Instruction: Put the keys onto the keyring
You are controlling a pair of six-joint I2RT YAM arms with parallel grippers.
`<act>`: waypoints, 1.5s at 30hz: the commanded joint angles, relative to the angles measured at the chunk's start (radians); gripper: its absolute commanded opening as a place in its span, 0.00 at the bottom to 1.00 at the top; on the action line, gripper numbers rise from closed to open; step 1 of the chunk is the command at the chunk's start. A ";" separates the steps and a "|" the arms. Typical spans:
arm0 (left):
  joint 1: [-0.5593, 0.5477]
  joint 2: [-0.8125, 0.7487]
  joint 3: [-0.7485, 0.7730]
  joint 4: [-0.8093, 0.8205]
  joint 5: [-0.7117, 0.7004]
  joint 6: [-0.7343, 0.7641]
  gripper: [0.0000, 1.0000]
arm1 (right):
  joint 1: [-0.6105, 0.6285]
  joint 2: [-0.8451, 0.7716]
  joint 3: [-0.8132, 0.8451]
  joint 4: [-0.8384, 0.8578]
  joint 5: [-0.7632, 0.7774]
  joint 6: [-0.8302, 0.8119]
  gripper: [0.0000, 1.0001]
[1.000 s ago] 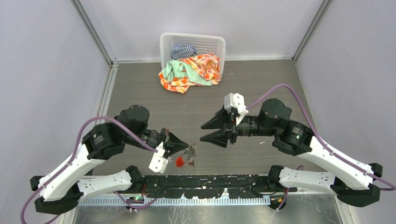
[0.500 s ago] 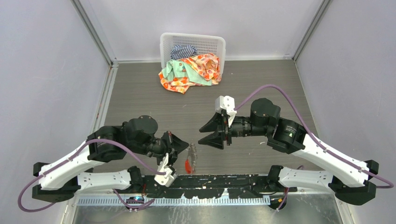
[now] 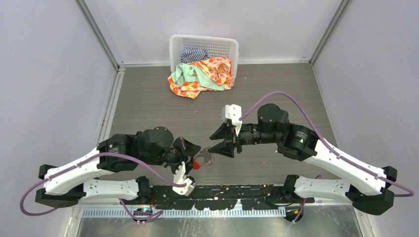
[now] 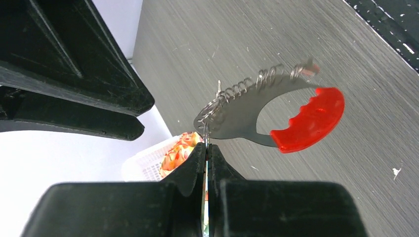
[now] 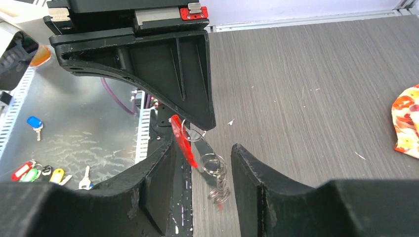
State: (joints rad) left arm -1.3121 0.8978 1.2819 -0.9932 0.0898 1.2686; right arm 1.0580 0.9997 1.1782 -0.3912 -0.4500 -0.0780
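Observation:
My left gripper (image 3: 194, 157) is shut on the grey ring of the keyring (image 3: 202, 160) and holds it above the table near the front edge. In the left wrist view the keyring (image 4: 237, 121) hangs from the closed fingertips, with a row of small silvery rings and a curved red tag (image 4: 311, 118). My right gripper (image 3: 213, 142) is open, both fingers to the right of the hanging bunch (image 5: 216, 170). In the right wrist view it (image 5: 203, 148) does not touch the bunch. The two loose keys do not show on the table.
A white basket (image 3: 175, 44) with clothes spilling out (image 3: 200, 74) stands at the back. Grey walls close the left and right sides. A metal shelf below the front edge holds several coloured keys (image 5: 29, 172).
My left arm has turned its wrist. My right gripper has moved down a little and is still to the right of the bunch.

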 commanded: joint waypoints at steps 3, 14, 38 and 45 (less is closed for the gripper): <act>-0.006 -0.016 0.008 0.075 -0.051 -0.077 0.00 | 0.006 0.026 0.030 0.025 -0.015 -0.022 0.50; -0.005 -0.010 0.042 0.086 -0.060 -0.342 0.00 | 0.060 0.033 0.031 0.032 0.099 -0.047 0.47; 0.238 -0.038 -0.075 0.116 0.046 -0.473 0.00 | -0.563 0.521 -0.127 0.080 0.511 0.589 0.42; 0.243 -0.135 -0.202 0.162 0.119 -0.424 0.00 | -0.624 0.701 -0.112 0.217 0.501 0.589 0.39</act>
State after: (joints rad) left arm -1.0714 0.8162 1.1168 -0.9085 0.1326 0.8158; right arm 0.4591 1.6684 1.0462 -0.3046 0.0322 0.4973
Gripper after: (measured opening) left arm 0.011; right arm 0.400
